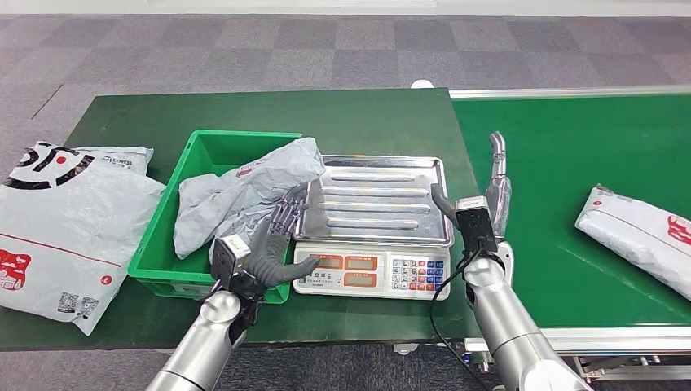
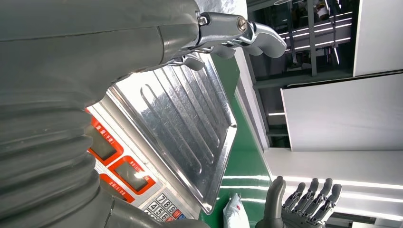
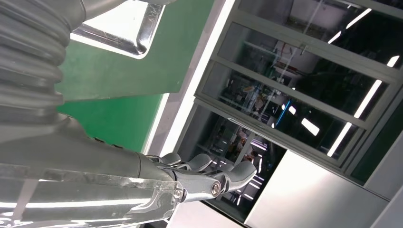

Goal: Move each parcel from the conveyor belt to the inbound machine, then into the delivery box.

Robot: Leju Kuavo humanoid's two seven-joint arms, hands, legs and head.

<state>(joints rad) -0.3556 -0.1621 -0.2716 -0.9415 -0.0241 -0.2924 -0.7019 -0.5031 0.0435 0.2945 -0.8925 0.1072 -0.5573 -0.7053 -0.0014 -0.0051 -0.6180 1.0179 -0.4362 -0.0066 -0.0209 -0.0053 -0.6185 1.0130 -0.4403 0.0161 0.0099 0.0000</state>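
While the steel tray of the weighing scale [image 1: 373, 202] sits bare, one grey parcel [image 1: 244, 191] already lies crumpled in the green delivery box [image 1: 167, 244] just left of the scale — that one looks done. Another white parcel [image 1: 644, 232] waits on the conveyor belt [image 1: 570, 163], well right of the scale, not yet weighed or boxed. Both hands hold nothing: the left hand [image 1: 273, 236] hovers at the scale's left edge, fingers spread, and the right hand [image 1: 493, 195] at its right edge, fingers extended. More bagged parcels [image 1: 65, 220] lie left of the box.
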